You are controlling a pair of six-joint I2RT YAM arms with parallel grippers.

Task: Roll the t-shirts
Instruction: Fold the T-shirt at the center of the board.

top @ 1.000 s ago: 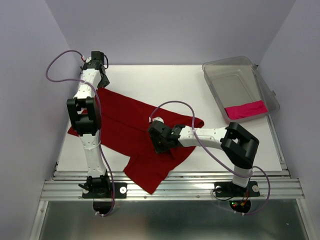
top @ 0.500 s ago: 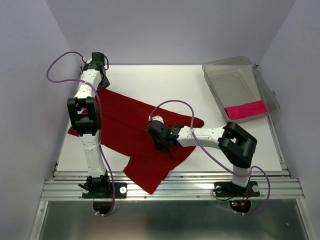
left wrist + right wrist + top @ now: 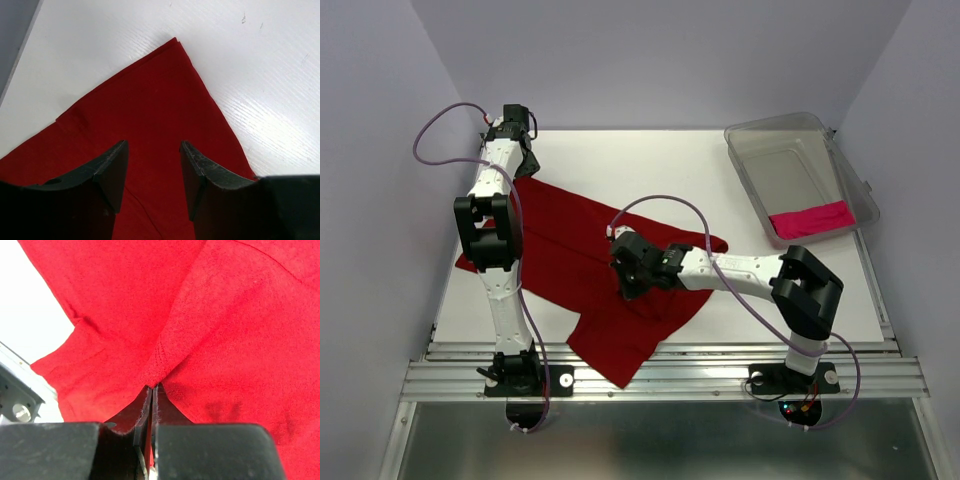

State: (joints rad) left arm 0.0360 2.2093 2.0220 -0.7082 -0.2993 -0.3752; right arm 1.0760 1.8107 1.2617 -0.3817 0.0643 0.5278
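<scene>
The dark red t-shirt [image 3: 565, 255] lies spread and rumpled across the left and middle of the white table. My right gripper [image 3: 628, 285] is low over its middle, its jaws shut on a pinched fold of the hem [image 3: 159, 367]; the right gripper [image 3: 152, 386] shows cloth caught at its tips. My left gripper [image 3: 525, 160] hovers open above the shirt's far left corner [image 3: 170, 47], and nothing lies between the left gripper [image 3: 152, 145] fingers. The pink t-shirt [image 3: 810, 219] lies folded at the near end of the bin.
A clear plastic bin [image 3: 775, 165] stands at the back right of the table. The table's metal front rail [image 3: 660, 378] runs along the near edge between the arm bases. Grey walls close in the left, back and right sides.
My right gripper has shut on the red t-shirt and shifted a little to the left, drawing the cloth with it. The left arm has not moved.
</scene>
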